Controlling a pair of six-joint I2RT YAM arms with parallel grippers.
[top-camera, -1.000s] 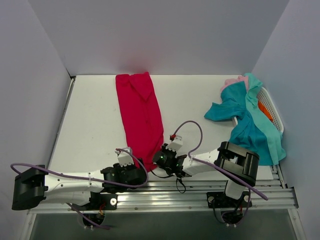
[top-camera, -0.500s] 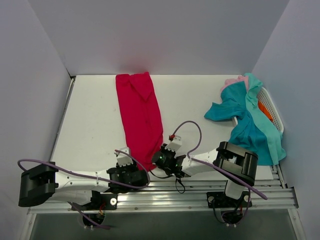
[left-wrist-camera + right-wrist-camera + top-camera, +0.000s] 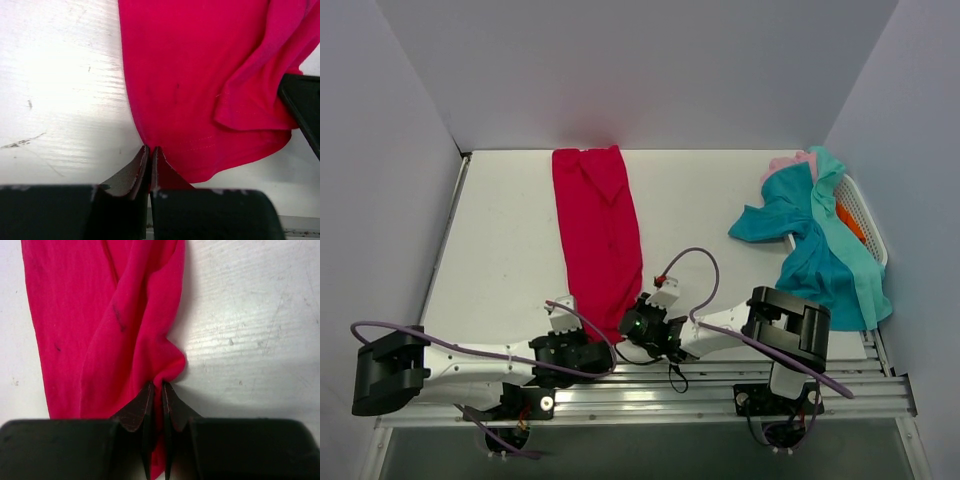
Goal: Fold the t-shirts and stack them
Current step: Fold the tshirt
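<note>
The crimson red t-shirt [image 3: 598, 230] lies folded into a long strip running from the back of the table toward the arms. My left gripper [image 3: 590, 328] is at the strip's near left corner and is shut on the hem [image 3: 165, 165], pinched at the fingertips [image 3: 150, 148]. My right gripper [image 3: 632, 322] is at the near right corner, shut on a bunched fold of the same shirt [image 3: 170, 367], with red cloth between its fingers [image 3: 155, 385]. Teal t-shirts [image 3: 810, 250] and a pale pink one [image 3: 788, 162] are heaped at the right.
A white slotted basket [image 3: 865, 215] stands against the right wall under the heap of shirts. The aluminium rail [image 3: 650, 385] runs along the near edge below both grippers. Bare white table [image 3: 500, 240] lies left of the red shirt. The right gripper's black finger [image 3: 302, 100] shows in the left wrist view.
The left gripper has gone from wide open to shut on the red shirt's near left corner. The right gripper, still shut on the shirt, has drifted slightly left and nearer.
</note>
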